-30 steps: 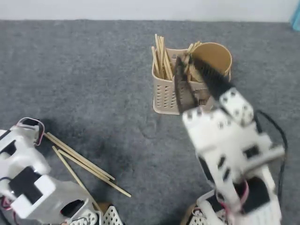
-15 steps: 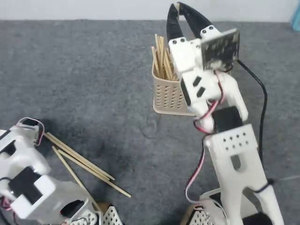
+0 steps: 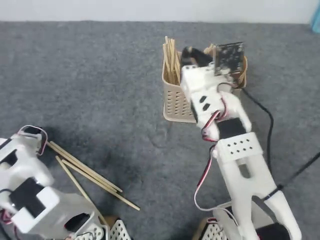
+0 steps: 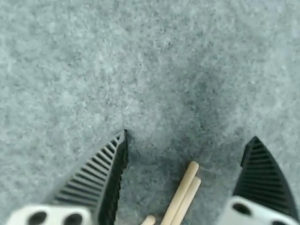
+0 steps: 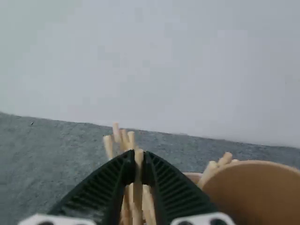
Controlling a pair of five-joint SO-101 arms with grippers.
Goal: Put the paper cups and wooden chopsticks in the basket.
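A beige slotted basket (image 3: 176, 102) stands at the back of the grey carpet with several wooden chopsticks (image 3: 171, 59) upright in it. Beside them sits a tan paper cup (image 3: 242, 70), largely hidden by the right arm. My right gripper (image 3: 193, 53) is over the basket's top. In the right wrist view this gripper (image 5: 137, 155) is shut on one chopstick (image 5: 137, 185), with the paper cup (image 5: 255, 192) close beside it. More chopsticks (image 3: 89, 174) lie loose on the carpet at the front left. My left gripper (image 4: 190, 137) is open just above their ends (image 4: 184, 198).
The left arm (image 3: 30, 195) sits at the front left corner, close to the loose chopsticks. A pale wall (image 3: 150, 9) runs along the carpet's far edge. Bare carpet (image 3: 100, 85) stretches between the loose chopsticks and the basket.
The right arm swung up over the basket with its gripper shut, then came back down to the basket top still shut on a chopstick. The left arm has kept still.
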